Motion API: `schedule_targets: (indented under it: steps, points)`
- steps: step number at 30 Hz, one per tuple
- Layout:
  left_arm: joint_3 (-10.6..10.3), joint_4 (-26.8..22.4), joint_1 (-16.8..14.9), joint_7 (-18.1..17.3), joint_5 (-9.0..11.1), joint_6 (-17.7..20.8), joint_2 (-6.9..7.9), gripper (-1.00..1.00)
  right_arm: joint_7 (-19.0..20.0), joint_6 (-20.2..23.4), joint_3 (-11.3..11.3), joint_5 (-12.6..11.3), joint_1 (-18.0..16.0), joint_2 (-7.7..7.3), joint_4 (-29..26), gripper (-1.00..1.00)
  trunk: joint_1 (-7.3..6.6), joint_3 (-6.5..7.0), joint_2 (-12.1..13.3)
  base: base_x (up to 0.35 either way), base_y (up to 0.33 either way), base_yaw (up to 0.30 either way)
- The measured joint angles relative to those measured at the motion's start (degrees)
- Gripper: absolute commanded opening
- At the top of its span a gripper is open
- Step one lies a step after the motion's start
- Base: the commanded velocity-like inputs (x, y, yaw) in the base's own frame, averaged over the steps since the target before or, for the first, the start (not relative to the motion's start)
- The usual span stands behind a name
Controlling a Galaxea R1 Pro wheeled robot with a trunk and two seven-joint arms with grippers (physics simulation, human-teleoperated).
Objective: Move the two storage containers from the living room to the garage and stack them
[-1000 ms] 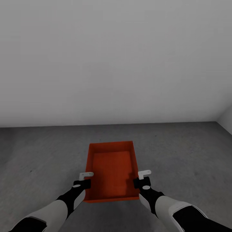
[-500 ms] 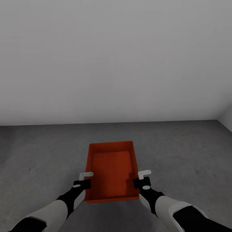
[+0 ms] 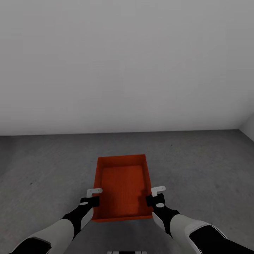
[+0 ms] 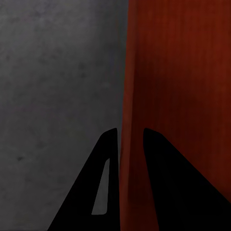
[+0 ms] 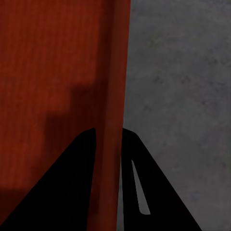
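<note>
The storage container [image 3: 122, 187], an orange-red lidless bin, is held level in front of the robot with its open side up. Its long axis runs straight away from the robot toward the pale grey wall [image 3: 127, 63], and its short near wall faces the trunk.

The bin sits between the two hands. The left hand [image 3: 92, 197] grips the left long wall near the near corner, and the right hand [image 3: 156, 195] grips the right long wall at about the same place. In the left wrist view the left hand [image 4: 130, 139] has its two dark fingers narrowed onto the thin wall, one finger outside and one inside, with the bin's red interior [image 4: 183, 72] on the inner side. In the right wrist view the right hand [image 5: 109, 137] clamps the opposite wall [image 5: 118, 72] the same way.

Below the bin lies the dark grey concrete floor [image 3: 197, 165]; whether the bin touches it cannot be told.

Compared with a second ago, bin and hands keep the same place in the head view, while the line where the wall meets the floor sits slightly higher, so the camera has moved.
</note>
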Motion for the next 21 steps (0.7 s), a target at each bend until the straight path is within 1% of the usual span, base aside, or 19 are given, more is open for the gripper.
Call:
schedule_targets:
  steps: [2,21]
  points:
    - [0.0,0.0,0.0,0.0,0.0,0.0,0.00,-1.00,0.0,0.0,0.0,0.0,0.0,0.00,0.0,-1.00,0.44,-0.36,-0.8,0.000,0.000,0.000]
    - [0.0,0.0,0.0,0.0,0.0,0.0,0.00,-1.00,0.0,0.0,0.0,0.0,0.0,-0.01,0.0,-1.00,0.44,-0.36,-0.8,0.000,0.000,0.000]
